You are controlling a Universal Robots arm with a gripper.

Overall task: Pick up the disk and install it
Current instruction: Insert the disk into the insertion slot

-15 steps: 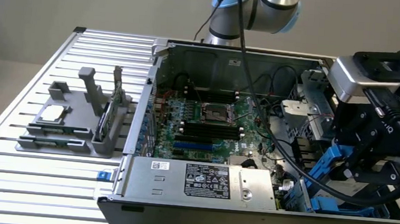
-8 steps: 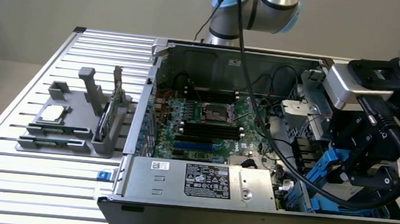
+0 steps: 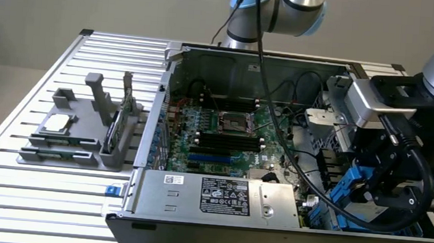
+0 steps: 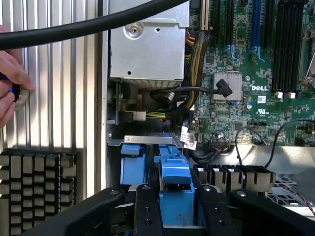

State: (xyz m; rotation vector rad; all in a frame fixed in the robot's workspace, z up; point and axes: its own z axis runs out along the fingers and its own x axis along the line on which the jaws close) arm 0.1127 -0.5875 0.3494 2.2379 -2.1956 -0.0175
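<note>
The disk (image 4: 174, 169) is sitting between the gripper's fingers. The wrist view is showing it end-on as a blue-railed block, and the exterior view is showing it low in the drive-bay corner of the open computer case (image 3: 252, 58). The gripper (image 4: 175, 192) is clamping it from both sides, with its black fingers (image 4: 146, 211) pressing on the blue plastic, so the gripper is closed on the disk.

Just ahead of the fingertips, a second blue bracket (image 4: 132, 164) and a metal ledge (image 4: 142, 140) are marking the bay. Whether the disk is touching them I cannot tell. Farther ahead, yellow and black wires (image 4: 153, 114) are crossing under the silver power supply (image 4: 147, 44). The motherboard (image 4: 246, 73) is lying off to one side of the gripper. On the other side, outside the case wall, a person's hand (image 4: 11, 81) is resting over the slatted table (image 4: 59, 98).

The step in hand looks like seating the disk in its bay. To do it well, I judge the rails should be running parallel to the bay guides, the travel slow and straight along them, and the grip centred so the disk is not tilting. The wires are lying close enough to snag.
</note>
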